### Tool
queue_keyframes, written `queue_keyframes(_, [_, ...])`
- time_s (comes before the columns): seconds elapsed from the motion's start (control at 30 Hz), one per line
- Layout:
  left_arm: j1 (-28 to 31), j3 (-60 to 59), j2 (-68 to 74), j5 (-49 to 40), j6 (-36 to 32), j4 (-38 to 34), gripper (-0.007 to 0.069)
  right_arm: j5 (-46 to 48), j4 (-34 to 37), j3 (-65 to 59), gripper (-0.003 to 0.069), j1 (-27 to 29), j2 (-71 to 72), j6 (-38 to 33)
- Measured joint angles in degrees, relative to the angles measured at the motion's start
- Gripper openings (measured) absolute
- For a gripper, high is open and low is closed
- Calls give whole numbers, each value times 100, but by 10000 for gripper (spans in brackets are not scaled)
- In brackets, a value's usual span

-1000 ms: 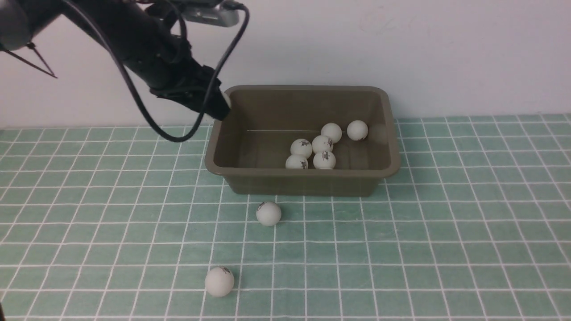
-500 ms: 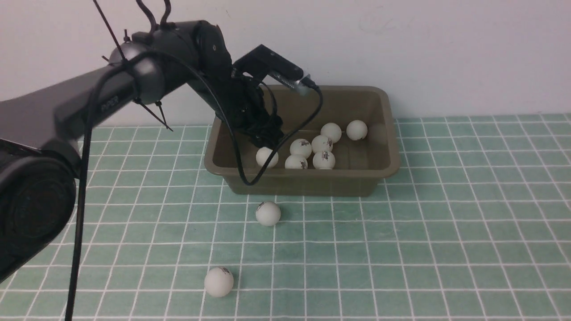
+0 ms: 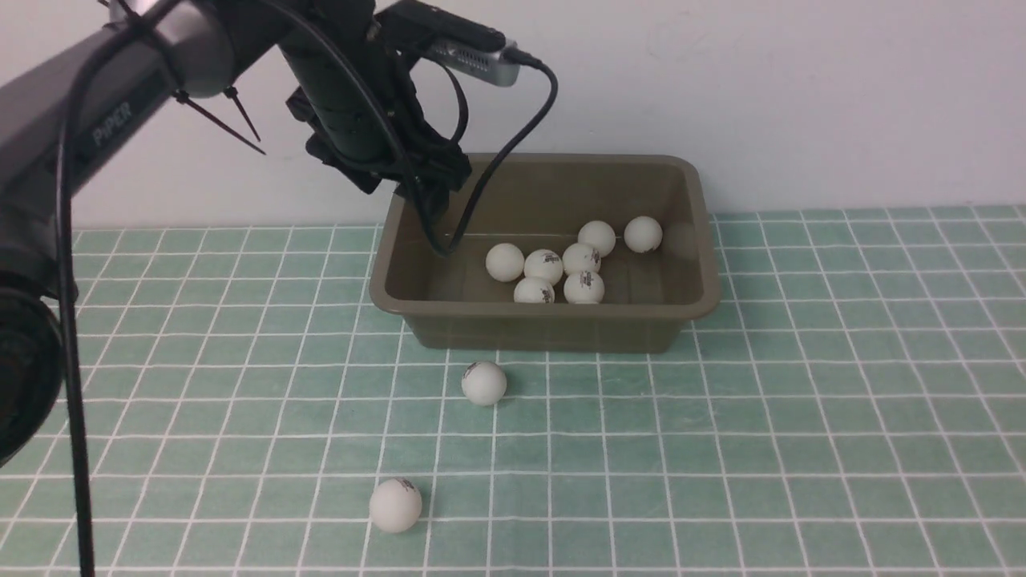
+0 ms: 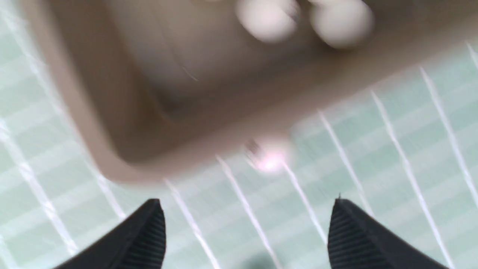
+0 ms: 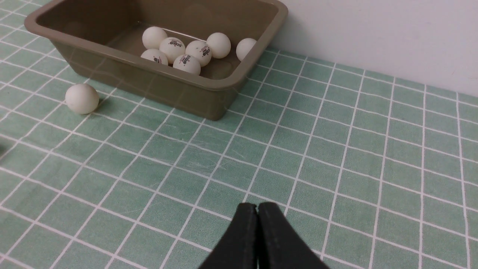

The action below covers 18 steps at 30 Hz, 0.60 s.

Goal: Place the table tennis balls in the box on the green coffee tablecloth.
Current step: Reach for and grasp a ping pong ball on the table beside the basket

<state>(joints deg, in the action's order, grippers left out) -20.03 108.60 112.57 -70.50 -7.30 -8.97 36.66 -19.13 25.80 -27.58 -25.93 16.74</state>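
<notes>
The olive-brown box [image 3: 545, 311] stands on the green coffee tablecloth [image 3: 801, 401] against the wall. Several table tennis balls [image 3: 561, 268] lie together in it. Two more balls rest on the cloth, one just in front of the box [image 3: 483, 382] and one nearer me [image 3: 395, 505]. My left gripper [image 3: 429, 200] hangs above the box's back left corner. In its blurred wrist view the left gripper [image 4: 248, 209] is open and empty, above the box [image 4: 209, 123] and a ball [image 4: 269, 158]. My right gripper [image 5: 257, 209] is shut and empty, high over the cloth right of the box [image 5: 149, 80].
A white wall [image 3: 801, 96] rises directly behind the box. The left arm's black cable [image 3: 489, 180] loops down over the box's left end. The left arm [image 3: 120, 88] stretches across the upper left of the front view.
The left gripper carried a ball from the box's left rim down into the box, opened and let it go, then rose. The ball rolled to the cluster. The right gripper stayed shut.
</notes>
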Motion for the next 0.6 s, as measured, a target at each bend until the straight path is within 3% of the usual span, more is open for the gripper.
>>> queue_keyframes(0.13, [-139,-924,-446,-5,-77,-229,506,0,19,0,-16,0,0,0])
queue_keyframes(0.6, [-206,-2840,-768,66,-100,359,479,0,141,-12,-16,0,0,0])
